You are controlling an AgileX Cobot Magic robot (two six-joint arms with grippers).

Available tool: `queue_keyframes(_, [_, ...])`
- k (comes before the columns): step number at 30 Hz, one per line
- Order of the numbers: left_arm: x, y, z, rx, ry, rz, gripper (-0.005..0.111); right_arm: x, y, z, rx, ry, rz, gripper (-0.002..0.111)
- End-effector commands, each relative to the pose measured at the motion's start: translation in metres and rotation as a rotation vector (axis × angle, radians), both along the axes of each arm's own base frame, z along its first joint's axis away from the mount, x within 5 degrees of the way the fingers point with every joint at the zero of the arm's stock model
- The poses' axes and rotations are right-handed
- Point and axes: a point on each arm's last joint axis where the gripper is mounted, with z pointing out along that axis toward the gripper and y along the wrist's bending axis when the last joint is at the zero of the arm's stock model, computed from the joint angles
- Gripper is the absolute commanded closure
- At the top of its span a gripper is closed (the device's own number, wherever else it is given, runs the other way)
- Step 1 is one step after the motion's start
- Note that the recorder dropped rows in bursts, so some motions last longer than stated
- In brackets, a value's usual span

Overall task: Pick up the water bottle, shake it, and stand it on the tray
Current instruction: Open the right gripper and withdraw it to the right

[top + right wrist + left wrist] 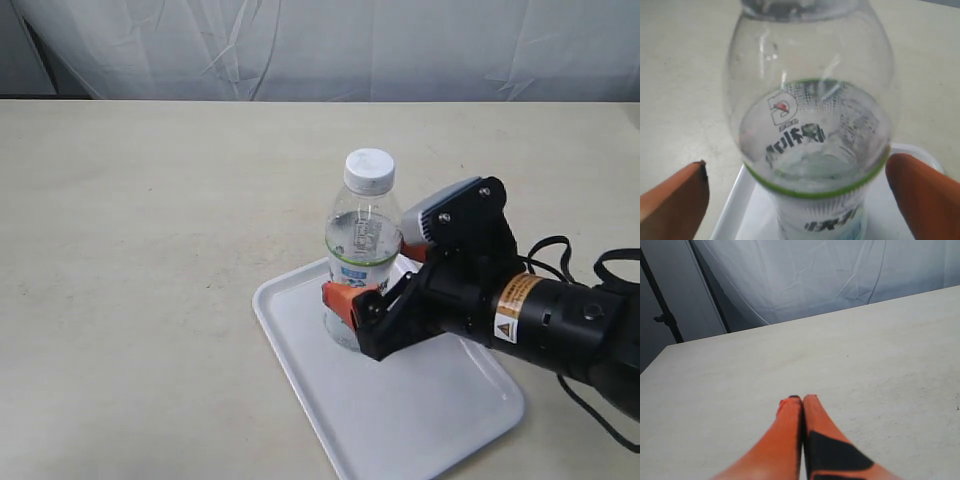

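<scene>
The water bottle (362, 245) stands upright on the white tray (430, 420), near the tray's far left corner, white cap on top. My right gripper (375, 280) is open around the bottle's lower body, one orange finger on each side. In the right wrist view the bottle (812, 150) fills the space between the fingers of the right gripper (796, 165). A gap shows beside one finger (675, 195), and the other finger (925, 195) sits close to the label. My left gripper (802, 399) is shut with nothing in it, over bare table.
The pale table (150, 250) stretches around the tray on all sides. A white curtain (320, 45) hangs behind the table's far edge. A dark stand (662, 315) is seen past the table in the left wrist view.
</scene>
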Motion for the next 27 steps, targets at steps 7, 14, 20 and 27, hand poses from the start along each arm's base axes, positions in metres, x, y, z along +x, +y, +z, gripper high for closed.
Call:
queue_keyframes(7, [0.0, 0.0, 0.0, -0.008, -0.009, 0.0, 0.106, -0.031, -0.031, 0.01, 0.053, 0.02, -0.033, 0.015])
queue_keyframes(14, [0.0, 0.0, 0.0, -0.008, -0.009, 0.0, 0.106, -0.058, -0.059, 0.017, 0.107, 0.131, -0.099, 0.036])
queue_keyframes(20, [0.0, 0.0, 0.0, -0.005, -0.009, -0.001, 0.106, -0.069, -0.076, 0.025, 0.1, 0.183, -0.172, 0.105])
queue_keyframes(27, [0.0, 0.0, 0.0, -0.005, -0.009, -0.001, 0.106, -0.077, -0.088, 0.04, 0.182, 0.147, -0.218, 0.107])
